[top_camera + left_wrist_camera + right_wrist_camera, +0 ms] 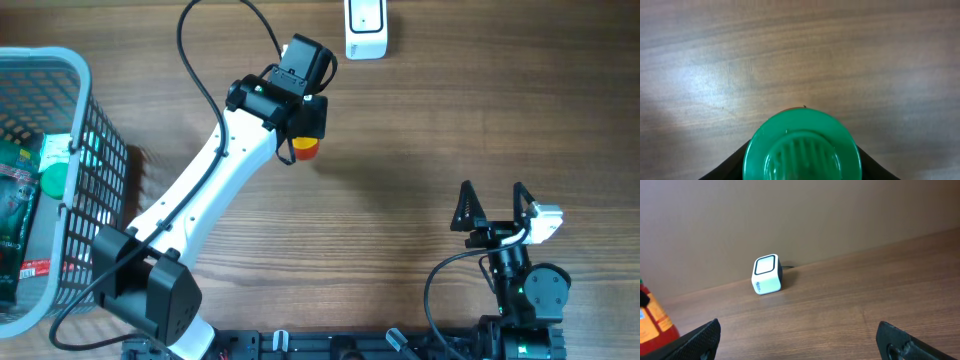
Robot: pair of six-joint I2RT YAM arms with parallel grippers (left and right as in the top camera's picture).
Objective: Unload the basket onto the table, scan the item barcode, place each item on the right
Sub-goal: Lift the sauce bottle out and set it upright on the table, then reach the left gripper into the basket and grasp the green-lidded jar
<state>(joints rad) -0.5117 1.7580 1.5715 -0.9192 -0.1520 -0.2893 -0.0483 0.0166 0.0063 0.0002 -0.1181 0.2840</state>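
Note:
My left gripper [303, 132] is shut on the item [306, 149], an orange-red bottle held above the middle of the table. In the left wrist view the bottle's round green cap [802, 150] fills the space between the black fingers [727, 169], with bare wood below. The bottle's orange side shows at the left edge of the right wrist view [652, 322]. No barcode shows in any view. The white scanner [366, 28] stands at the far edge, apart from the bottle, with its dark-rimmed window up [766, 274]. My right gripper [493, 203] rests open and empty near the front right [800, 340].
A grey wire basket [95, 150] stands at the left edge of the table, with green packets [20, 200] inside. The left arm reaches diagonally from the front left. A brown wall rises behind the scanner.

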